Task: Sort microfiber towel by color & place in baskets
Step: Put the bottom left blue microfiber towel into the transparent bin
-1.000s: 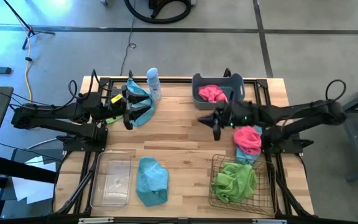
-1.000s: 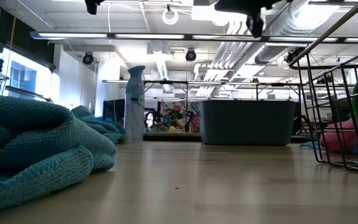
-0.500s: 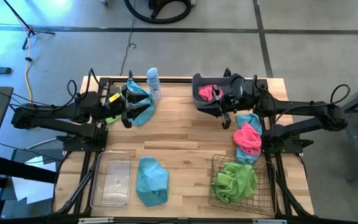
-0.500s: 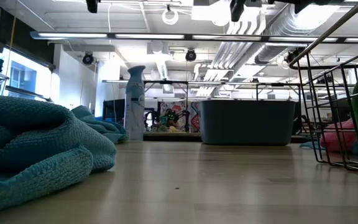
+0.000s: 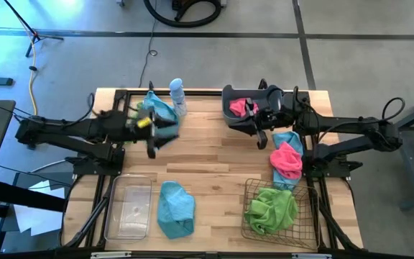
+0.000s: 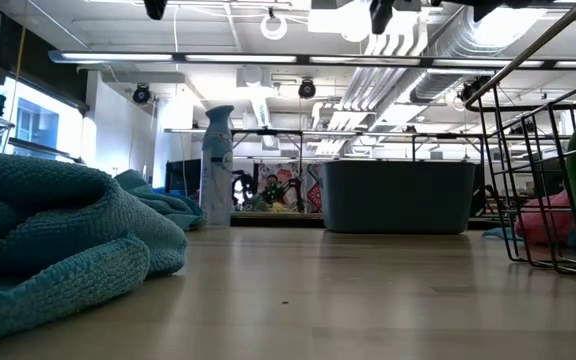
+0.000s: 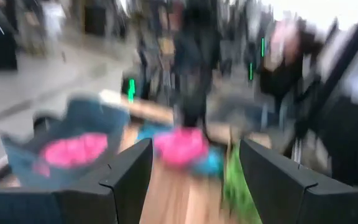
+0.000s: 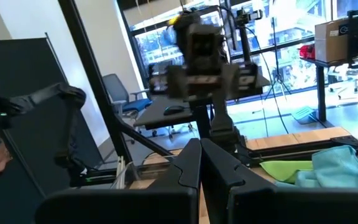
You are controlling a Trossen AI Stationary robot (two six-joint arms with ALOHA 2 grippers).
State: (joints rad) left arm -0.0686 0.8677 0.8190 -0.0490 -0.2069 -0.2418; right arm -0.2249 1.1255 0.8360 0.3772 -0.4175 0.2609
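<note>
High view: sorting approx. half done. Fuzzy pink towel (image 5: 244,108) lying in grey-blue plastic tub (image 5: 228,94); lime towel (image 5: 272,208) in dark wire basket (image 5: 249,188). Clear plastic bin (image 5: 131,208) holding no cloth. Teal towels (image 5: 175,208) & another pink towel (image 5: 287,160) lying loose on wooden table (image 5: 207,158). Left gripper (image 5: 153,134) hanging part open, empty; right gripper (image 5: 261,138) hanging closed, empty, beside tub.

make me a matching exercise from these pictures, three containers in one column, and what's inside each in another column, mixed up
Containers:
1. grey-blue tub
2. wire basket
3. clear bin

Contents:
A. a green towel
B. no towel
C. a pink towel

Pairs: 1-C, 2-A, 3-B
</note>
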